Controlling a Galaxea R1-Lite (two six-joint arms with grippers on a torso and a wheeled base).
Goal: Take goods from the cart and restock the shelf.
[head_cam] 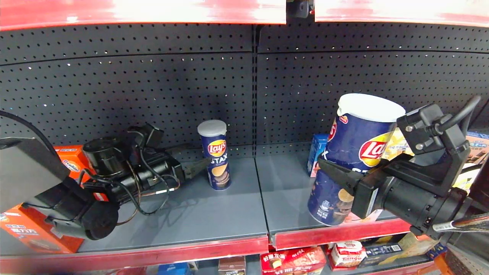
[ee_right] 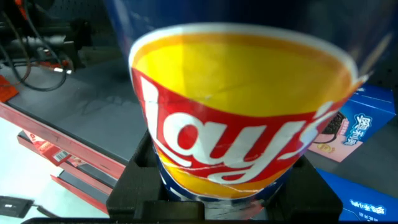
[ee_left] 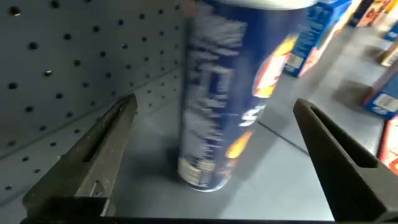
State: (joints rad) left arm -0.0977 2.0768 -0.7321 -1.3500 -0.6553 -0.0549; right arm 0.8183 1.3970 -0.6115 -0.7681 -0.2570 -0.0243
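Currently gripped: held can, a tall blue chip tube with a white lid, clamped at mid-body by the right gripper.
Position: over the right bay of the shelf, close to the red lip, leaning rather than upright; impossible to tell whether the base touches the deck.
Handling, by judgement: probably light for its bulk; thin stiff cardboard wall, apt to dent under a hard squeeze; glossy print, likely slippery; fragile contents, so no knocks.
Best hold, by judgement: around the middle of the tube, as now, clear of the soft plastic lid and the rim.
Second tube: standing can, upright on the left bay, near the pegboard.
Left gripper: jaws spread wide, one on each side of the standing can, neither touching it.
Neighbours: blue box just behind the held can; orange box at the far left of the shelf.
Head view: tilt of the held can, closeness to the lip, spacing of both tubes.
Right wrist view: printed wall of the held can right against the camera, seated between the fingers.
Left wrist view: open gap either side of the standing can, its base flat on the deck.
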